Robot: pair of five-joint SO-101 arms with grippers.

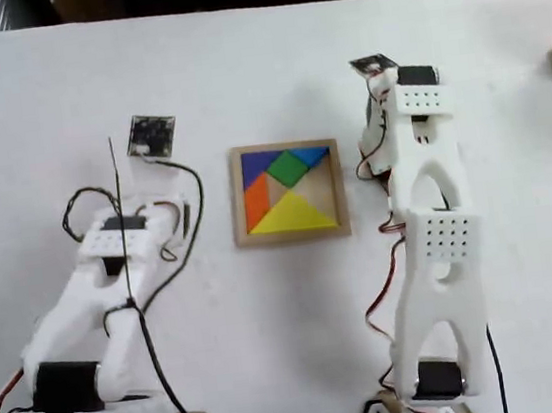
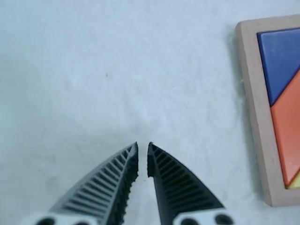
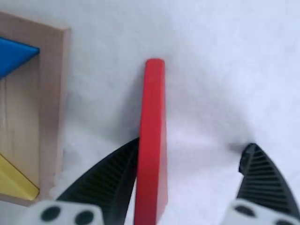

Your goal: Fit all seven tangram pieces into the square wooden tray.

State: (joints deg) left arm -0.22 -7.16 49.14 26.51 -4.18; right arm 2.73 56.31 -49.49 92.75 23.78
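The open right hand (image 3: 193, 144) straddles the thin red piece (image 3: 153, 131), apparently stood on edge right of the square wooden tray (image 3: 52, 93) for gripping; the left hand (image 2: 143, 149) is nearly closed, empty.

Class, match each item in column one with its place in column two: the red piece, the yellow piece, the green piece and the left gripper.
Column one:
1. red piece
2. yellow piece
3. green piece
4. left gripper

Column two:
A. in the tray, by its edge nearest the arm bases
B. over bare table, holding nothing
C. outside the tray, between the right gripper's open fingers
D. in the tray, toward its far edge

Pairs: 1-C; 2-A; 3-D; 4-B.
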